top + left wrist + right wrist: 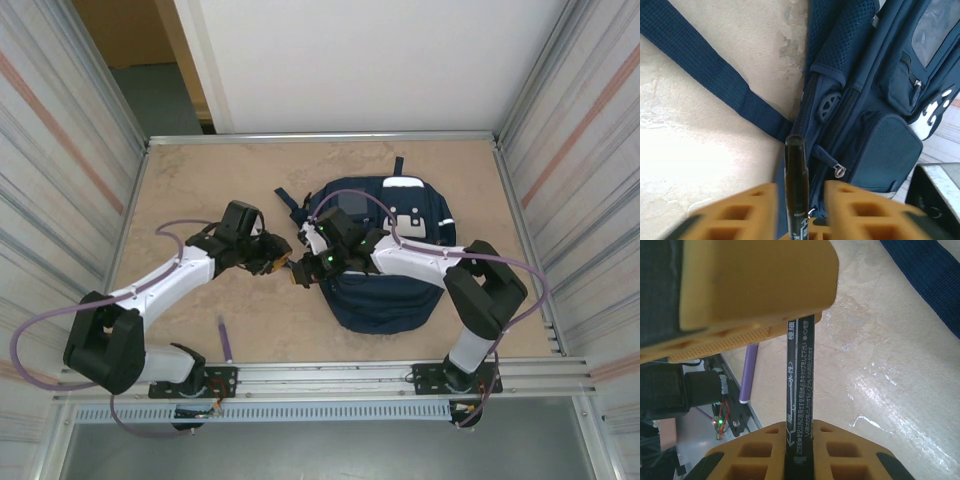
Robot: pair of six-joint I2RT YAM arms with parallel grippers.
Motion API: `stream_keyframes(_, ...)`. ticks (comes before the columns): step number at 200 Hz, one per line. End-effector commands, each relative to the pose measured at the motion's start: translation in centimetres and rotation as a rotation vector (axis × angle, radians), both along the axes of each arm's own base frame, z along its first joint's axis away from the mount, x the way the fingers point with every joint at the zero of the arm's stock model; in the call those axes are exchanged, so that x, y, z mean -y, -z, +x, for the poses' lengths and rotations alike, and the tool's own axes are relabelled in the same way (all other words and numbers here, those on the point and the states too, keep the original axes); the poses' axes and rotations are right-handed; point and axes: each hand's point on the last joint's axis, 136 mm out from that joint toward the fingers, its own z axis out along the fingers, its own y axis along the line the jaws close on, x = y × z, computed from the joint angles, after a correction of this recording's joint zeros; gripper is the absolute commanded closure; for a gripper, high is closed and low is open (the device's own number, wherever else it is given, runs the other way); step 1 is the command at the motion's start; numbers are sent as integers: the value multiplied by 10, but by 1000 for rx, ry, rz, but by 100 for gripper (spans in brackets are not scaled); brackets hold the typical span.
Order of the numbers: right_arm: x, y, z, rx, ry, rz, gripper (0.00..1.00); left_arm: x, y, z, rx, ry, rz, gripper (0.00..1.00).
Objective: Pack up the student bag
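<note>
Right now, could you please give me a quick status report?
Left gripper open around black pen. Right gripper shut on it. Bag lying on table beside them. Purple pen loose, near edge.

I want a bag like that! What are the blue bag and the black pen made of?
Student bag: looks like matte navy woven fabric, with visible weave, mesh patches and zips. Marker: probably smooth plastic, slightly shiny, with white lettering printed on it.

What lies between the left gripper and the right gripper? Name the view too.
A black marker spans the gap, one end in the right gripper, the other at the left gripper; the right wrist view shows it.
</note>
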Motion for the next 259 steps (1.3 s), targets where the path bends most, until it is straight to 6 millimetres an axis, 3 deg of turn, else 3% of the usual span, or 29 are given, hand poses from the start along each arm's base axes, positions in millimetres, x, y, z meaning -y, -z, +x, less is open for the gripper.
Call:
stream_keyframes(1, 5, -10, 8, -27, 31, 17, 95, 11, -6, 1, 64, 54, -47, 48)
stream_keyframes(24, 27, -23, 22, 10, 87, 17, 95, 15, -24, 9, 202, 117, -49, 38)
stream_keyframes(40, 55, -32, 39, 46, 155, -20, 94, 23, -41, 15, 348, 214, -8, 33)
stream_keyframes(54, 91, -41, 60, 95, 259, -72, 94, 35, -54, 18, 499, 305, 90, 30)
stream_keyframes(76, 154, -48, 88, 171, 460, -165, 94, 78, -59, 5, 674, 500, 161, 26)
stream_keyframes(106, 228, -61, 102, 252, 704, -224, 94, 113, -37, -7, 610, 590, 137, 28)
stream_keyframes(137, 277, -79, 98, 315, 865, -221, 94, 130, -6, -24, 437, 623, 125, 31)
stream_keyframes(163, 299, -85, 94, 365, 925, -244, 93, 112, 14, -23, 309, 569, 237, 31)
stream_keyframes(183, 301, -91, 91, 368, 926, -230, 93, 112, 20, -24, 253, 552, 236, 31)
stream_keyframes(209, 305, -90, 88, 385, 931, -242, 94, 129, 18, -27, 219, 578, 156, 32)
stream_keyframes(259, 306, -90, 82, 396, 935, -229, 94, 157, 21, -31, 156, 607, 28, 52)
